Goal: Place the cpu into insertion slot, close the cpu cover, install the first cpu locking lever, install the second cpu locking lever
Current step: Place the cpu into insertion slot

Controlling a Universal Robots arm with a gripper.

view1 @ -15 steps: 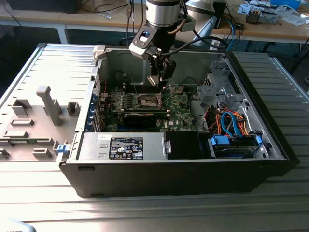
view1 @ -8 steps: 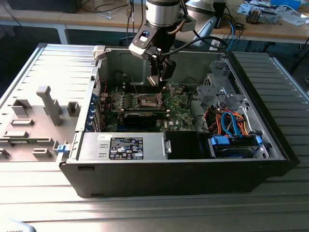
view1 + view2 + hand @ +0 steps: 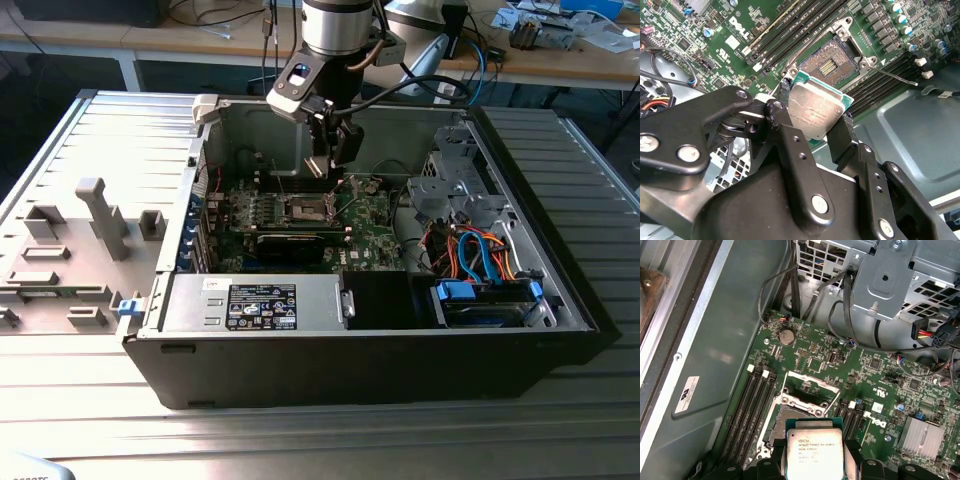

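Observation:
My gripper (image 3: 333, 150) hangs inside the open computer case, just above the motherboard (image 3: 365, 225). It is shut on the cpu (image 3: 815, 107), a flat silver-topped square on a green base, pinched at two opposite edges by the black fingers (image 3: 840, 132). The cpu (image 3: 815, 450) hovers slightly off to one side of the insertion slot (image 3: 790, 417), whose contact field (image 3: 830, 62) lies bare. The cpu cover (image 3: 810, 385), a thin silvery frame, stands swung open at the slot's right edge in the exterior view. A thin locking lever (image 3: 897, 77) sticks out free beside the slot (image 3: 305, 208).
A long power supply box (image 3: 255, 300) lines the case's near wall, with a blue drive bay (image 3: 485, 300) and coloured cables to the exterior view's right. A metal drive cage (image 3: 450, 170) stands at the back. Memory slots (image 3: 752, 410) flank the socket. A grey fixture (image 3: 95, 220) sits outside.

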